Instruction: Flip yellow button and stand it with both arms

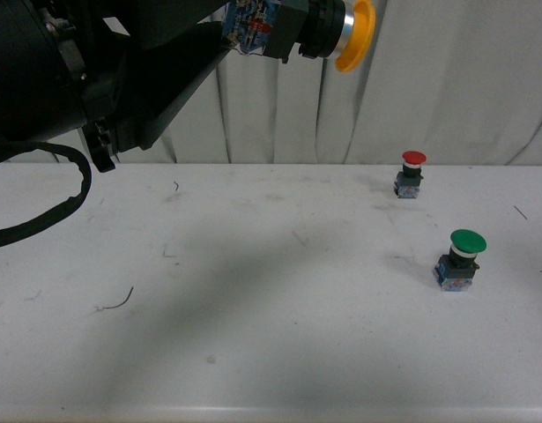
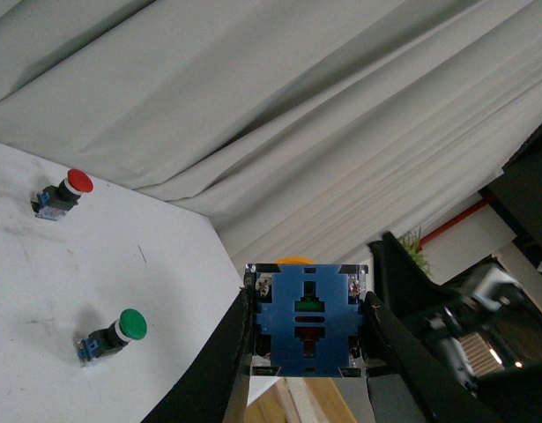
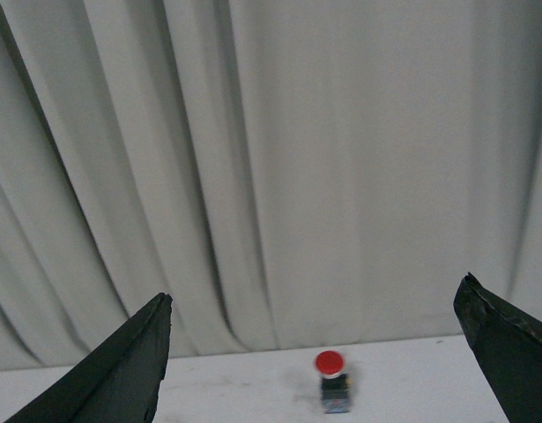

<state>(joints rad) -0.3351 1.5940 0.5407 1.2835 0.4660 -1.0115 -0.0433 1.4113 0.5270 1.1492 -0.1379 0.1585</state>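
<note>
Table (image 1: 253, 335): red button (image 1: 412, 174), green button (image 1: 462, 258); left tool (image 2: 310, 317) clamps yellow button (image 1: 341, 33), right tool (image 3: 315, 295) spread.

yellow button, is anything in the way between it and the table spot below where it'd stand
Nothing visible. The left gripper holds the yellow button sideways, high above the table, and the surface beneath it shows only scuffs. The red button and green button stand further right, out of the way.

Front camera overlooks table (image 1: 253, 308); wrist cameras, seemingly raised, share red button (image 3: 330, 363).
</note>
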